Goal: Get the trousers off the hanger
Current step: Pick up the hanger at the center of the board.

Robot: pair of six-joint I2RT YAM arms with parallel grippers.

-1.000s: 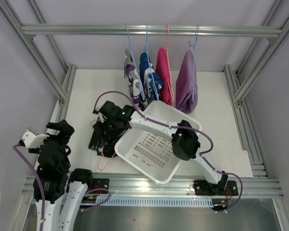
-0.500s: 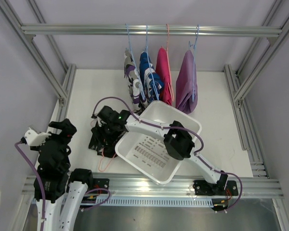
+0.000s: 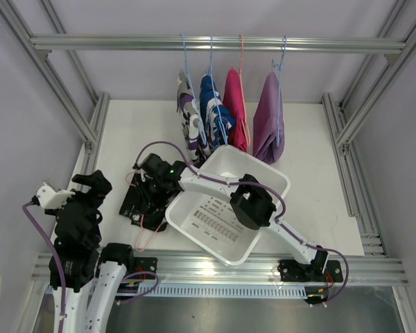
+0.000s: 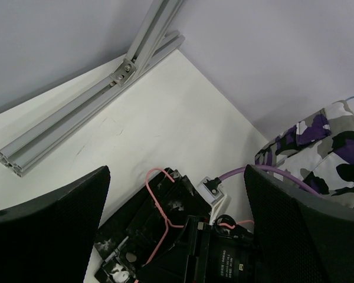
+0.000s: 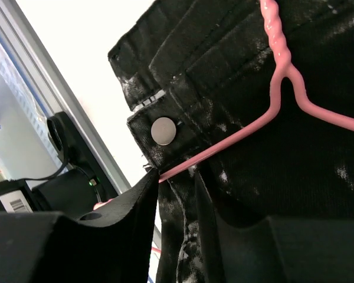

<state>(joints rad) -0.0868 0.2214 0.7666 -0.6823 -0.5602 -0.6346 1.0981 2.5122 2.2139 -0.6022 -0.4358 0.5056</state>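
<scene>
Five trousers [image 3: 141, 201], five hangers [image 3: 146, 234], one white basket [image 3: 230, 165] and two arms [image 3: 75, 234].

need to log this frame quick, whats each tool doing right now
Left tool: open, nothing between its fingers.
Right tool: looks closed on the black trousers, right beside the pink hanger wire.

Both are built alike: the left arm [image 3: 76, 236] and the right arm [image 3: 253, 205] have white tubular links between chunky black joint housings. A lilac cable [image 3: 165, 143] loops loosely along each. A green light [image 3: 172, 167] glows left of centre. The left arm's fingers [image 4: 47, 224] are matte black, finely textured.
</scene>
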